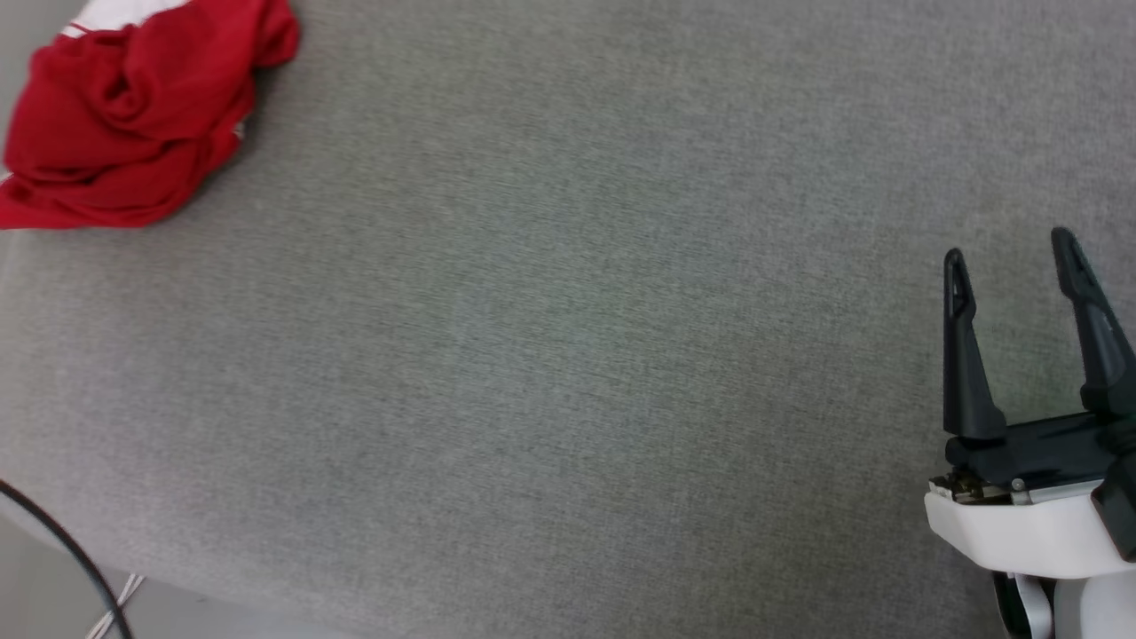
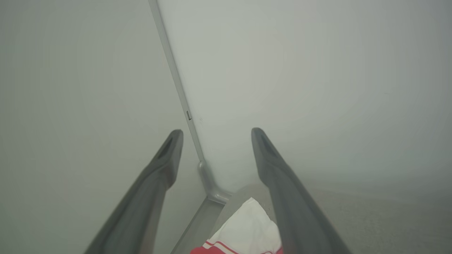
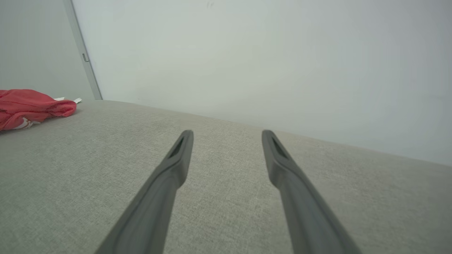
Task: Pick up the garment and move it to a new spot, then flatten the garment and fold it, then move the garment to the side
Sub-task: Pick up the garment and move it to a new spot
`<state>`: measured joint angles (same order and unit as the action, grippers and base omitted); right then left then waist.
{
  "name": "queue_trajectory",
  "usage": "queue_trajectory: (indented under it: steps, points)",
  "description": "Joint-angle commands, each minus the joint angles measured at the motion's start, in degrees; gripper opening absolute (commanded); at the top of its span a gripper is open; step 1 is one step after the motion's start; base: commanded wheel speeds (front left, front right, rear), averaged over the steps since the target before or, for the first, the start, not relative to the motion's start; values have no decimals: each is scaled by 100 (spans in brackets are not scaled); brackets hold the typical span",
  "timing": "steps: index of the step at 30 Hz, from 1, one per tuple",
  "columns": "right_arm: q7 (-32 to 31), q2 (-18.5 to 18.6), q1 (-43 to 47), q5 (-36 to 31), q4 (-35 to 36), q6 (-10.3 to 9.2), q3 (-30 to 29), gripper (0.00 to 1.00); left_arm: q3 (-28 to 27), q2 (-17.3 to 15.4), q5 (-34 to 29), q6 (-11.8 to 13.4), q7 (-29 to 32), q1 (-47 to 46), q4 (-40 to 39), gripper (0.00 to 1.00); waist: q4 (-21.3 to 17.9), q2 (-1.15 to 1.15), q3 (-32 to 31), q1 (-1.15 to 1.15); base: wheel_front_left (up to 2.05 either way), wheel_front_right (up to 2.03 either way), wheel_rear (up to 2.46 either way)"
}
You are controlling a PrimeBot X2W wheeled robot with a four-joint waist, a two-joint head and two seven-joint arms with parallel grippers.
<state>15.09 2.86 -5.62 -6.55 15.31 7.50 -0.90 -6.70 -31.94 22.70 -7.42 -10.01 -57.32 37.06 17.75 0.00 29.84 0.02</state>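
Observation:
The garment lies crumpled in a red heap at the far left corner of the grey fabric surface, with a white sleeve showing at its top edge. In the right wrist view the garment sits far off to the left. My right gripper hovers open at the lower right, far from the cloth; its fingers are spread over bare fabric. My left gripper is open too, pointing at the wall corner, with the garment's white sleeve and a red stripe below between its fingers, untouched.
A pale wall rises behind the surface, with a grey vertical post at the corner. A dark cable hangs past the surface's near left edge. The wide middle of the grey surface lies between the garment and my right gripper.

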Motion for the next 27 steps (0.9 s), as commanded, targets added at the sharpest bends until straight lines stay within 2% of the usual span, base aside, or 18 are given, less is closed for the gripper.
queue_trajectory:
  steps: [1,4,8,9,10,14,20,23,27]
  points:
    - [12,3,-93,-60,79,-2,19,100,45,-115,154,5,110,-118,96,100,-207,0,241,-2,0,0,0]
    - [11,4,-158,-203,220,-2,70,100,471,-419,526,5,608,-280,372,100,-281,0,382,-2,0,0,0]
    - [12,4,-205,-304,367,-2,100,100,1071,-702,1290,4,1571,-392,552,100,-330,0,546,-2,0,0,0]
    - [12,4,-220,-332,408,-2,101,100,1202,-722,1543,4,1873,-392,569,100,-332,0,580,-2,0,0,0]
    - [12,15,-243,-405,490,-2,124,100,1544,-880,2244,4,2836,-322,594,100,-336,0,677,-2,0,0,0]
    - [11,76,-284,-440,587,-2,145,100,1952,-1063,3023,3,3999,-178,467,100,-344,0,808,-2,0,0,0]
    - [12,127,-297,-488,649,-2,213,100,2266,-1121,3779,3,4776,1,469,100,-380,0,1020,-2,0,0,0]
    - [12,122,-284,-492,619,-2,241,100,2572,-1101,3781,3,5053,141,663,100,-391,0,1077,-2,0,0,0]
    - [12,117,-297,-473,559,-2,316,100,2790,-804,3884,3,5038,211,902,100,-413,0,1111,-2,0,0,0]
